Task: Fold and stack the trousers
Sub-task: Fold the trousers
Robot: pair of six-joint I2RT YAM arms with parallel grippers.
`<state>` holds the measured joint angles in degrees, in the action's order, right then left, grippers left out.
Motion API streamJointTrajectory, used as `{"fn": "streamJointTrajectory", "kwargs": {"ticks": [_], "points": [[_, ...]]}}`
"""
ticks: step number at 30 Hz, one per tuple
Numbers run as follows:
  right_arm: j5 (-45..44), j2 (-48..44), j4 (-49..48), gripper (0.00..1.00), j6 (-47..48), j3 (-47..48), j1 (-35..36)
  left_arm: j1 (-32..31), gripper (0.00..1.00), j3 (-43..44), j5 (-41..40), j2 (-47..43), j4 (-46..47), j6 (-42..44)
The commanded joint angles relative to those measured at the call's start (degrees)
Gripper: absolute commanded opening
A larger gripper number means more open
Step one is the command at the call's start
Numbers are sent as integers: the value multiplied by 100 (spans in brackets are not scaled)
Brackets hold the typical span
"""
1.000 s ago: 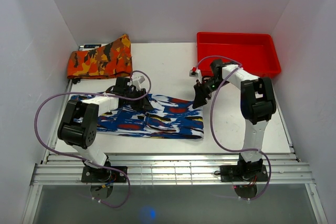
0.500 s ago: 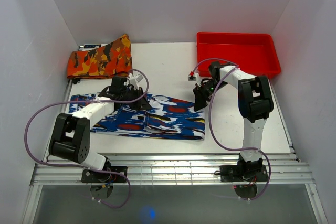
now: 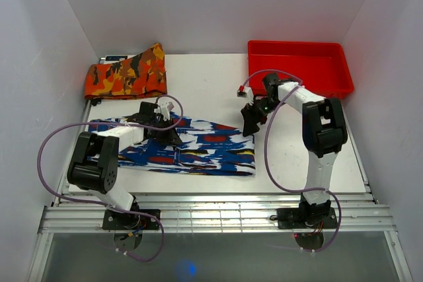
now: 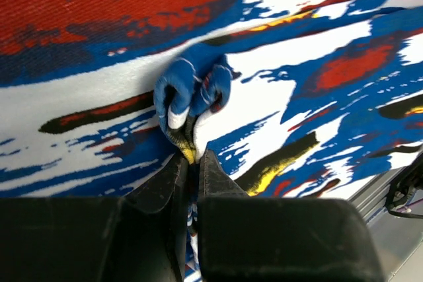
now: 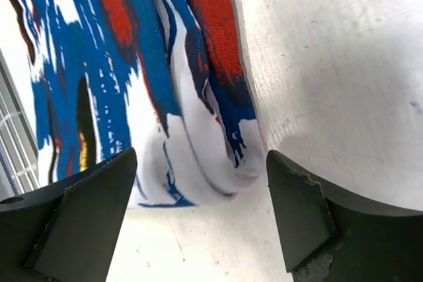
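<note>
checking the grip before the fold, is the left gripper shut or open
Shut: the left gripper pinches a bunched ridge of the trousers, with no gap showing in the left wrist view.

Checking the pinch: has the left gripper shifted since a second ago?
Yes. The left gripper, shut on the trousers, moved slightly left, away from the red tray.

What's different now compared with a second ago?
The left gripper has closed its jaws on a pinch of the trousers. The right gripper stays open over the trousers' far right corner, holding nothing. The trousers, the orange cloth and the red tray lie about where they were.
</note>
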<state>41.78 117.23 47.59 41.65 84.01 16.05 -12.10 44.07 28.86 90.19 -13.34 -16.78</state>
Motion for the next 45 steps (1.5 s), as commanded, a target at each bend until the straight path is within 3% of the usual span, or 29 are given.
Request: {"fn": "streamJointTrajectory", "kwargs": {"ticks": [1,4,7,10,16,21,23,25,30,33,34,38,42,45], "points": [[-65,-797,-268,85,-499,80,-6,41,0,110,-74,156,-19,157],[-56,-1307,-303,85,-955,168,-6,41,0,119,-91,191,-10,148],[713,-1702,-93,79,-1333,117,12,32,0,119,-223,200,-37,148],[1347,-1739,188,68,-1528,-305,195,32,0,128,-249,262,-2,113],[1895,-1415,-162,60,-1756,-1614,381,32,0,268,-311,420,-63,87],[1598,-834,-566,58,-2090,-2256,381,128,0,321,-434,543,-81,96],[1080,-579,-786,57,-2370,-2327,363,199,0,339,-434,587,-81,69],[502,-255,-874,57,-2520,-2214,337,225,0,365,-408,675,-81,69],[103,11,-857,57,-2838,-1924,-40,261,1,593,-101,763,-159,122],[-345,-217,-822,57,-2733,-1888,-338,252,11,672,206,719,-160,131],[-546,-331,-717,57,-2663,-1871,-418,252,20,673,321,710,-177,131],[-1084,-701,-550,57,-2188,-1923,-700,260,42,541,682,342,-81,104],[-1032,-1131,-268,57,-1713,-1853,-744,261,52,488,770,-473,-177,245],[-515,-1404,-49,58,-1607,-1705,-727,260,57,514,674,-914,-378,368]]}}
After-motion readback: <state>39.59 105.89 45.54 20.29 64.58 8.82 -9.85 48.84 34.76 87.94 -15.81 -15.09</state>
